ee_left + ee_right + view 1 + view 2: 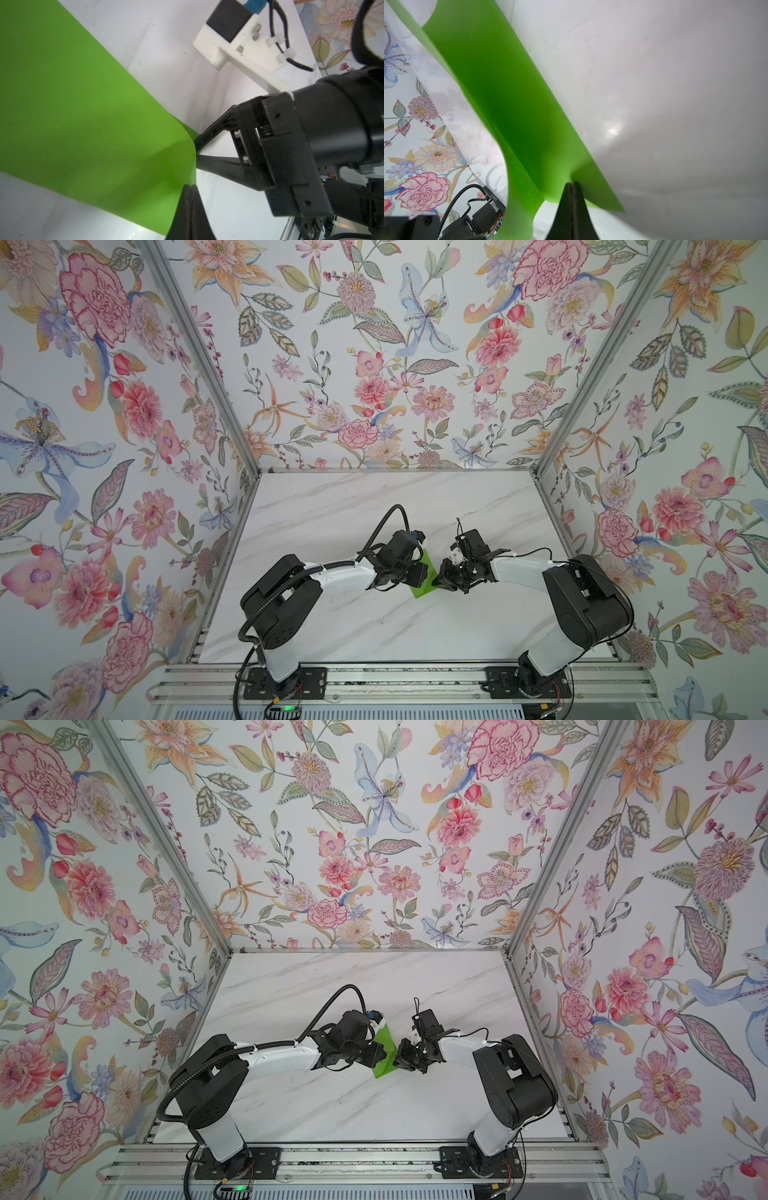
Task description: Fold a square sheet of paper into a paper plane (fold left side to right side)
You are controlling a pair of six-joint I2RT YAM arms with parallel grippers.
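- Pinching the square sheet of paper (83, 114) in the left hand (190, 187), closed right on its edge.
- Holding down the paper's lower layer with the right hand (572, 185), closed on the green, just beside the left grip.
- Holding only the left hand's flap raised off the tabletop (374, 497), fanning out ahead of both sets of fingertips, long axis running away from the arm bases.
- No nearer arm to call here: touching at both hands, so likely down to carrying the pinched edge across toward the right hand's side and laying it flat.
- From the left wrist: catching the right hand's fingers (218, 165) converging on the paper's rim.
- From the right wrist only: spotting a second layer curling back over, hidden under the wrists in both top views.
- Cannot tell whether the far corner touches the tabletop.
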